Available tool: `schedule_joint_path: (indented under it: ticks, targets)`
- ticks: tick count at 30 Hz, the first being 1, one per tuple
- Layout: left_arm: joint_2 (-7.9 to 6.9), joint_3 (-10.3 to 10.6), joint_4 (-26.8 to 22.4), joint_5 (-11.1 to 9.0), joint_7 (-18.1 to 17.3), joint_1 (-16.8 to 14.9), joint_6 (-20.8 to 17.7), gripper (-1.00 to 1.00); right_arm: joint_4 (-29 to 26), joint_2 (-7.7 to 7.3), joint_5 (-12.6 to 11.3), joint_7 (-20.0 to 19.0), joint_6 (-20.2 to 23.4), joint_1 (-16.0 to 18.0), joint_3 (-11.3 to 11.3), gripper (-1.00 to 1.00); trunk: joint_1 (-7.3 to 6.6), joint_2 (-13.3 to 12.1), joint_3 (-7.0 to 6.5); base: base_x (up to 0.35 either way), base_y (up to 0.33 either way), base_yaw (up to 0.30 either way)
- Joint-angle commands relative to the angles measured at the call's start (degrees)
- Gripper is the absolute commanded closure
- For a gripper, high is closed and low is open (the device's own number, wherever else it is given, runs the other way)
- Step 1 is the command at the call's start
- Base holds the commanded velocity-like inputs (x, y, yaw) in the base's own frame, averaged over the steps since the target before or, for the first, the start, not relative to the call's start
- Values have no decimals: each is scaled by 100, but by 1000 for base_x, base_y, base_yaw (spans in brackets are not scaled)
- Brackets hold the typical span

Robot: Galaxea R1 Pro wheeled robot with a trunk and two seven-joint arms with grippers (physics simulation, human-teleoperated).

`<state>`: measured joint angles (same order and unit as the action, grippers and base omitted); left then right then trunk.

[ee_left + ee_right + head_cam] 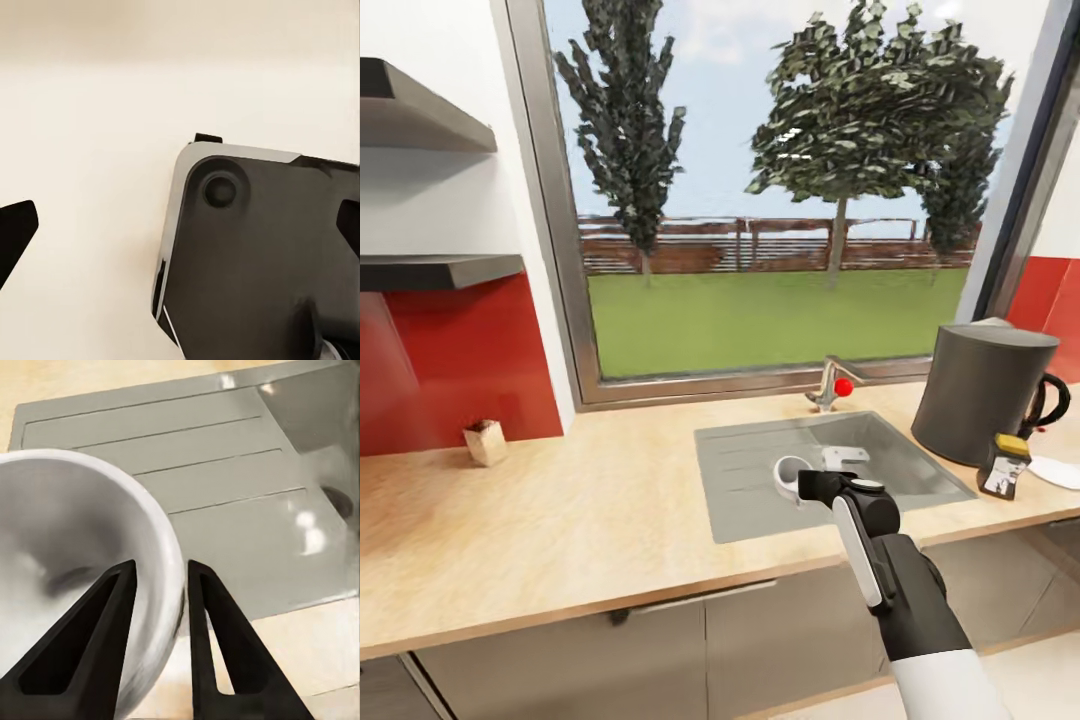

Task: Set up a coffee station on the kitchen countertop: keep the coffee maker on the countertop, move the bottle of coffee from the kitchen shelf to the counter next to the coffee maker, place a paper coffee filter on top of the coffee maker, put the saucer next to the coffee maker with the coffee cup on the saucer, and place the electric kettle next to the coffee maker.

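Coffee cup (75,555) — smooth, rounded, white — rim pinched by right hand (157,577) over grey ribbed sink (225,472).

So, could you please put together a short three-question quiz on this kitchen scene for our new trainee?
1. True or false: the right gripper has its fingers astride the rim of the coffee cup.
2. What stands directly in front of the coffee maker on the kitchen countertop? A) electric kettle B) bottle of coffee C) small wooden box
3. Fill in: the cup is held over the grey ____.

Key: 1 true. 2 B. 3 sink; the gripper holds the cup above its draining side, left of the basin.
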<state>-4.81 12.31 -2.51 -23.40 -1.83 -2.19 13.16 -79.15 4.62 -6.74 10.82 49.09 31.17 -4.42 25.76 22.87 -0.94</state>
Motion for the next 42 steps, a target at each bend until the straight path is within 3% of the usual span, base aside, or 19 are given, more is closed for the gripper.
schedule_joint_path:
  ticks: [1,22,35,42]
  targets:
    - [-2,43,5,-60,-19,0,20,-100,1,1,-64,51,13,3,-6,100,2,5,2,0,-273,-275]
    - [-1,43,-13,-69,-19,0,20,-100,5,-5,-64,51,14,3,-6,100,2,5,2,-3,-272,-275]
    - [-9,42,-12,-76,-19,0,20,-100,5,-5,-60,51,17,3,-14,100,2,5,2,-179,-202,-275]
    - [-18,43,-13,-77,-19,0,14,-100,11,-5,-56,51,21,3,-15,100,2,5,2,99,-189,-187]
